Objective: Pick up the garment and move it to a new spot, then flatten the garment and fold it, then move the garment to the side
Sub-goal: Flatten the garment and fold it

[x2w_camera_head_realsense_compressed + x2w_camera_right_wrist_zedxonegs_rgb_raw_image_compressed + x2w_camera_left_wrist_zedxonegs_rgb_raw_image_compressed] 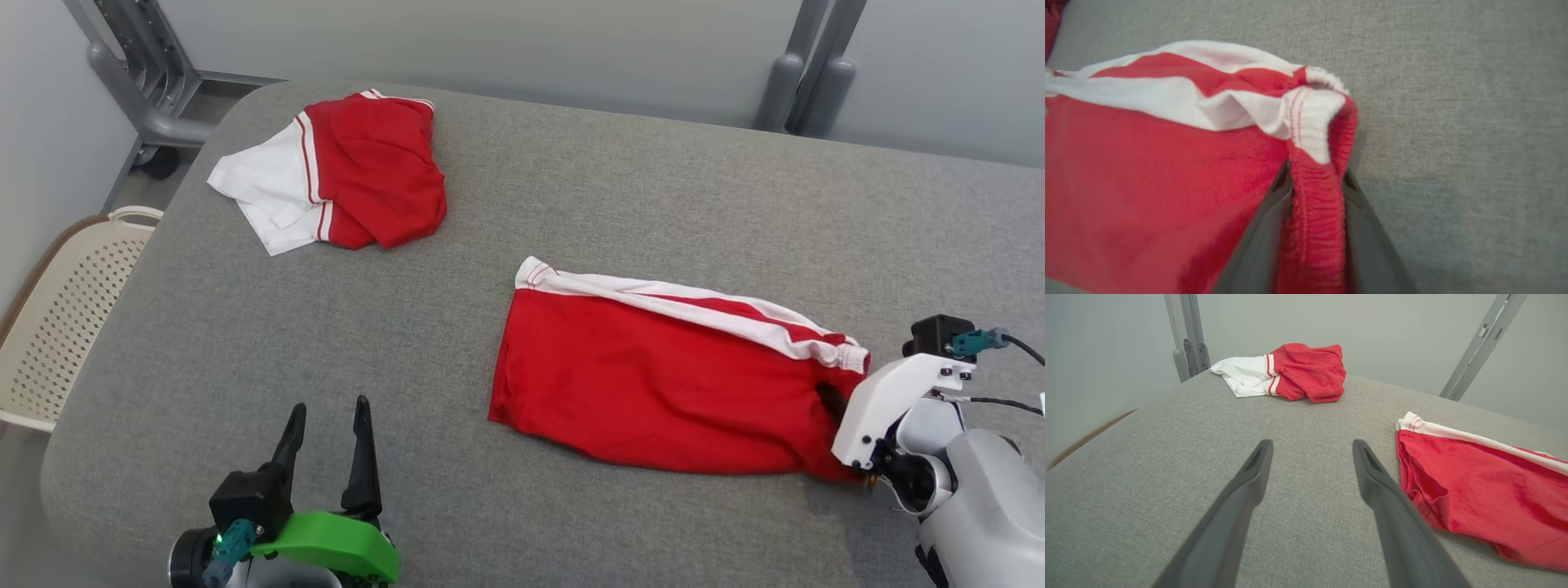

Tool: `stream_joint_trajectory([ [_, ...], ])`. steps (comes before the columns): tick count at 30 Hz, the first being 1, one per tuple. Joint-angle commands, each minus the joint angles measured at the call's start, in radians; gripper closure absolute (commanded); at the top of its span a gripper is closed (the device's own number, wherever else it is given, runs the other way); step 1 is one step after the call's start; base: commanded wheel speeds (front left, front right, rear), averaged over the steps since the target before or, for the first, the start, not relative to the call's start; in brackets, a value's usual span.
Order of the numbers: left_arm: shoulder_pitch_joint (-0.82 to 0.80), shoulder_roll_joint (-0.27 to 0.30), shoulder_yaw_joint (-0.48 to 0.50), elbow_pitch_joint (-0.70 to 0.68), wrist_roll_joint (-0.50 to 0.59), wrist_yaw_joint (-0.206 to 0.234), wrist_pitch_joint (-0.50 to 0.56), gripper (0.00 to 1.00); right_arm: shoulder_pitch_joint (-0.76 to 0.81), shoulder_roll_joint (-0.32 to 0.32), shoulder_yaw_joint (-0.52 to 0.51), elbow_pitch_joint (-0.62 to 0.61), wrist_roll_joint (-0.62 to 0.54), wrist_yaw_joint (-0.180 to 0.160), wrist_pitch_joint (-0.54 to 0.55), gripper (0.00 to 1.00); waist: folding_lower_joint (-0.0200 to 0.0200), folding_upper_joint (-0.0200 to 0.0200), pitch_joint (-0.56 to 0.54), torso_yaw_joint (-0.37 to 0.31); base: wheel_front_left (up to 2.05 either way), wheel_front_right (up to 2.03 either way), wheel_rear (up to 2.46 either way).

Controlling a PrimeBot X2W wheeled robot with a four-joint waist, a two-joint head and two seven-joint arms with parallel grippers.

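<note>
The garment (653,384) is a pair of red shorts with a white side stripe, lying roughly flat on the grey table (571,204) at centre right. My right gripper (834,404) is at its right end. In the right wrist view, the two fingers press on either side of the bunched red elastic waistband (1316,212), and the right gripper (1316,171) is still closing on it. My left gripper (326,408) stands open at the lower left over bare table, left of the garment (1486,490). Nothing lies between the fingers of the left gripper (1310,447).
A second red and white garment (367,171) lies crumpled at the table's far left, also seen as a heap (1298,371) in the left wrist view. A cream perforated basket (65,318) stands off the table's left edge. Grey metal posts (804,90) rise behind the table.
</note>
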Motion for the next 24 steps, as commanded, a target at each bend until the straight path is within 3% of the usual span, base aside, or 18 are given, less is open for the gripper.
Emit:
stream_joint_trajectory([
  [1,-0.012,0.000,0.006,-0.004,0.011,-0.004,-0.003,0.00,0.001,0.012,0.019,0.013,0.019,0.000,0.016,0.75,0.0000,0.0000,0.003,-0.006,0.00,0.00,0.00],
  [3,-0.015,-0.001,0.009,-0.005,0.011,-0.007,-0.003,0.00,-0.007,0.004,0.047,0.008,0.046,0.000,0.022,0.85,0.0000,0.0000,0.006,-0.016,0.00,0.00,0.00],
  [4,-0.016,-0.002,0.010,-0.006,0.012,-0.007,-0.003,0.00,-0.013,-0.001,0.062,0.003,0.058,0.000,0.023,1.00,0.0000,0.0000,0.007,-0.022,0.00,0.00,0.00],
  [14,-0.013,-0.005,0.013,-0.003,0.020,-0.011,-0.003,0.00,-0.034,-0.106,0.163,-0.127,0.233,0.000,0.074,1.00,0.0000,0.0000,-0.002,-0.119,0.00,0.00,0.00],
  [24,-0.006,-0.004,0.011,-0.015,0.026,-0.013,-0.003,0.00,0.017,-0.253,0.150,-0.267,0.303,0.000,0.173,1.00,0.0000,0.0000,-0.014,-0.209,0.00,0.00,0.00],
])
